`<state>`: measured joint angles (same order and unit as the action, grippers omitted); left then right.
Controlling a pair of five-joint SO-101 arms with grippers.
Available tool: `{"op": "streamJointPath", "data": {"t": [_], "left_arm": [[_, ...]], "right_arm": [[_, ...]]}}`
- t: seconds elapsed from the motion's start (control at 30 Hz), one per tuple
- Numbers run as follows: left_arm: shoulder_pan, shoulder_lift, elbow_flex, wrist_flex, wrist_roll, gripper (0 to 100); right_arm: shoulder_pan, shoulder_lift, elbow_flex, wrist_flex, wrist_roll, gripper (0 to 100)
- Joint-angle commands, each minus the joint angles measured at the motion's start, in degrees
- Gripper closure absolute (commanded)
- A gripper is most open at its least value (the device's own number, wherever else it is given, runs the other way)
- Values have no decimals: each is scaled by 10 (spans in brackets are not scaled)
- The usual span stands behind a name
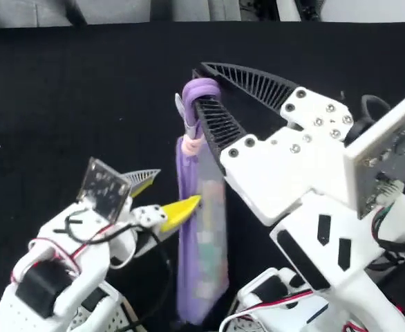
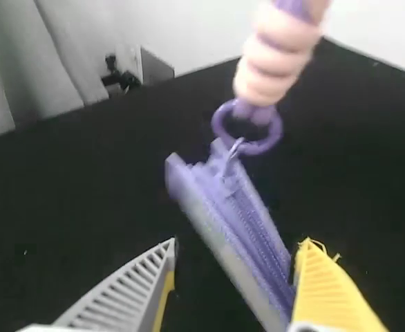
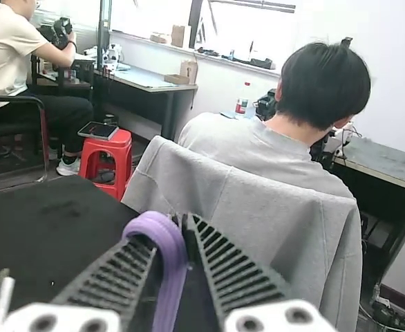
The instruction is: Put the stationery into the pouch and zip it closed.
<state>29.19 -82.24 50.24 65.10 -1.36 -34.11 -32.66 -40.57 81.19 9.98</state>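
Purple pouch [image 1: 204, 242] hangs stretched above the black table [image 1: 64, 90] between both arms; right gripper [image 1: 197, 84] clamped narrow on its strap loop [image 1: 204, 90]; left gripper [image 1: 166, 191] spread wide, yellow finger [image 1: 182, 207] against the pouch's side.

Black table [image 1: 64, 83], white wall [image 2: 209, 28], windows [image 3: 244, 24], red stool [image 3: 106, 155].

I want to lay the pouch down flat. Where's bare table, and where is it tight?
Bare table lies left of the pouch, beyond the left gripper, and along the far edge past the right gripper. Crowded: the near middle, where both arms flank the pouch.
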Motion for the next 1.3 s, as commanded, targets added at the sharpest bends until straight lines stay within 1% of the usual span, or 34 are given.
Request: {"op": "streamJointPath", "data": {"t": [0.0,0.13,0.27,0.4,0.5,0.57,0.67,0.77,0.93,1.07,1.27], "left_arm": [[-4,38,2,-15,10,726],[-6,45,7,-25,11,726],[-35,21,5,-22,6,726],[-63,-36,-30,22,3,726],[-61,-77,-44,50,-26,726],[-61,-86,-35,48,-30,724],[-60,-86,3,16,-31,723],[-38,-86,43,-16,-31,723],[29,-86,51,-18,-20,725],[31,-86,50,-22,18,722],[24,-82,51,-28,21,722]], "right_arm": [[-11,-17,-1,2,3,988],[-11,-15,-1,2,2,988],[-11,-16,-1,2,4,988],[-11,-16,15,-4,4,988],[-11,-16,27,-14,4,988],[-11,-16,29,-15,4,988],[-11,-16,29,-15,4,988],[-11,-16,29,-15,4,988],[-11,-16,29,-15,4,988],[-11,-16,29,-15,4,988],[-11,-16,29,-15,4,988]]}}
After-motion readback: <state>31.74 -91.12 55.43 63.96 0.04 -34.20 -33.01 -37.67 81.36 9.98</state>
